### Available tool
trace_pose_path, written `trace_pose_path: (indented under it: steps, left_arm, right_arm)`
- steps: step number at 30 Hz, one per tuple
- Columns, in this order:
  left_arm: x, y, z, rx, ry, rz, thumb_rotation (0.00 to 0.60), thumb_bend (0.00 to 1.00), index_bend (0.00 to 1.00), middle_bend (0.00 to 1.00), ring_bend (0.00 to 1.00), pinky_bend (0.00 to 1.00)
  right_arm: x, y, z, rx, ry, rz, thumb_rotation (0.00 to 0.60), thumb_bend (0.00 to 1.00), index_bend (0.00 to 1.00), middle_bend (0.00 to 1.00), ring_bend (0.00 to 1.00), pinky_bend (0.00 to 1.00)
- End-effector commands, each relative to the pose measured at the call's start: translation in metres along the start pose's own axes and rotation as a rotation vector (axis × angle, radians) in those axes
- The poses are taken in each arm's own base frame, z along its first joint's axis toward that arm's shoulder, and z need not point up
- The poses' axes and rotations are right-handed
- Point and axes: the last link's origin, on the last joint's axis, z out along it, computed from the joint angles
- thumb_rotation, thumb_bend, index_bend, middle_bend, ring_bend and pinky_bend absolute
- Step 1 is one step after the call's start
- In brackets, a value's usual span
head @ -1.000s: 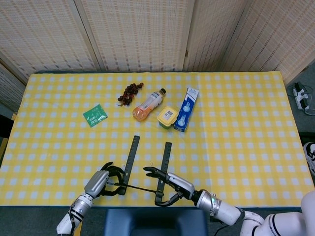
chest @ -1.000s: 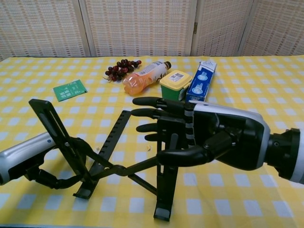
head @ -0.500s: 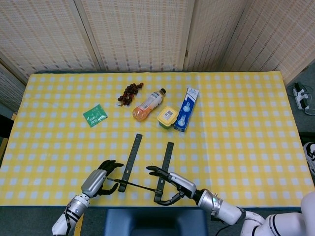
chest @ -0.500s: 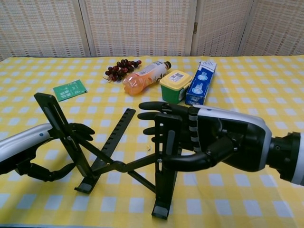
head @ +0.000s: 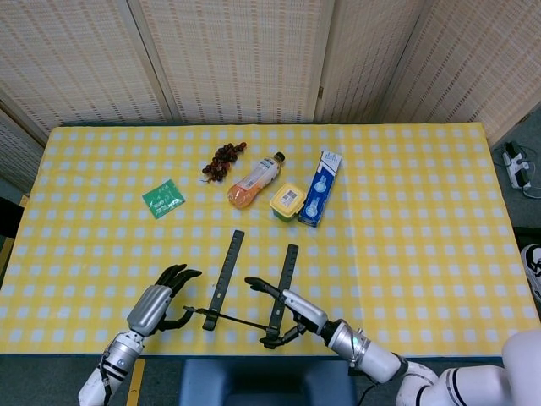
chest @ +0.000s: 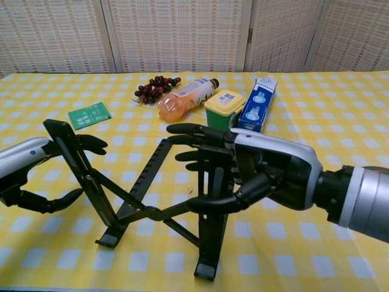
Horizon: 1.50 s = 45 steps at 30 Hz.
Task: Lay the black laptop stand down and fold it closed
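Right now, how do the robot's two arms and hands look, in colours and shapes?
Both hands, left hand and right hand, have slim black fingers and a smooth silver-grey shell on the back. The right hand joins a black wrist and a silver cylindrical forearm. A cable and a small blue marking are visible.

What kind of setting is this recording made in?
Probably an indoor test or demo area set up like a home table: a yellow checked tablecloth, woven folding screens behind it, and snacks such as a drink bottle and grapes.
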Motion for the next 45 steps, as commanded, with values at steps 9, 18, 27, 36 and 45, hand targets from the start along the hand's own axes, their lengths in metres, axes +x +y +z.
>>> trace_pose_path:
  steps: [9,18,27,36,45]
  left_arm:
    - [0.011,0.001,-0.001,-0.017,0.026,0.011,0.6,0.48,0.17,0.19,0.06,0.01]
    - [0.027,0.001,0.009,-0.045,0.056,0.068,0.6,0.47,0.17,0.19,0.05,0.01]
    - [0.05,-0.007,0.045,-0.07,0.027,0.28,0.6,0.46,0.18,0.19,0.06,0.01]
    - [0.046,-0.015,0.098,-0.075,-0.071,0.535,0.6,0.27,0.13,0.12,0.02,0.0]
    - [0.025,-0.011,0.132,-0.093,-0.088,0.628,0.6,0.22,0.07,0.06,0.0,0.0]
  right_arm:
    - [0.037,0.0,0.019,-0.019,0.239,-0.087,0.6,0.27,0.0,0.0,0.03,0.0]
    - [0.077,-0.002,-0.007,-0.009,0.433,-0.076,0.6,0.27,0.0,0.0,0.0,0.0]
    - [0.105,-0.021,-0.045,0.056,0.536,-0.294,0.6,0.27,0.0,0.0,0.01,0.0]
    - [0.075,-0.038,-0.054,0.109,0.39,-0.662,0.6,0.27,0.11,0.3,0.33,0.17]
    - [0.058,-0.02,-0.04,0.016,0.268,-0.969,0.6,0.27,0.39,0.59,0.64,0.57]
